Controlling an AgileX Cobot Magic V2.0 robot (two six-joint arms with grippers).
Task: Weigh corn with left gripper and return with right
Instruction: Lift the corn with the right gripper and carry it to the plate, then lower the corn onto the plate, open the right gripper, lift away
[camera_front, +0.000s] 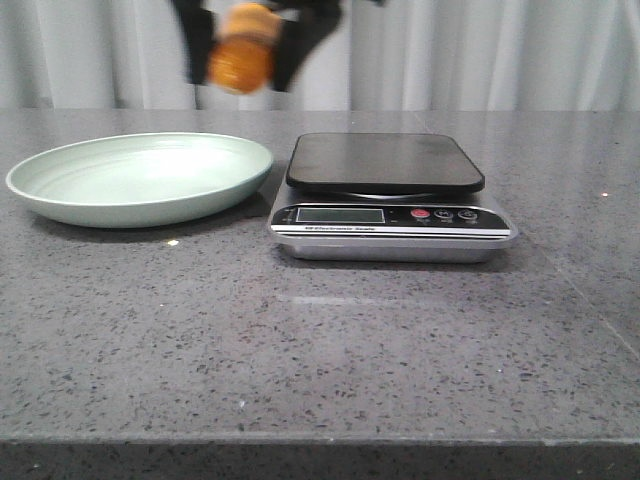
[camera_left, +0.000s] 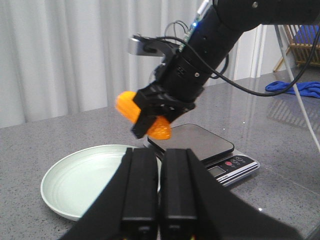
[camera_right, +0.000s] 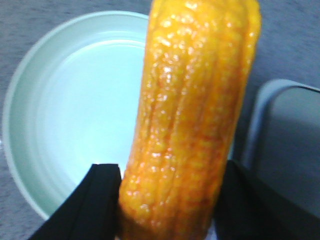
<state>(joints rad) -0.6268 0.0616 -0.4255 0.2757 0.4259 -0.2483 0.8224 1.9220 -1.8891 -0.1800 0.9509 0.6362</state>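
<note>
The right gripper (camera_front: 243, 50) pinches the glossy corn (camera_front: 242, 55) mid-cob, high above the plate (camera_front: 60, 195) beside the scale (camera_front: 390, 200); left gripper (camera_left: 159, 220) jaws pressed together. Stiff, light, probably slippery.

A grey speckled stone table (camera_front: 320, 340) carries a pale green plate (camera_front: 60, 200) beside a kitchen scale (camera_front: 390, 215).

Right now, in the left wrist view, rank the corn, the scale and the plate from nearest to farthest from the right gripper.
1. corn: clamped in the right gripper, in the air.
2. scale: on the table just below and behind the gripper.
3. plate: lower, off to the side; close to the scale's rank, hard to call.
</note>
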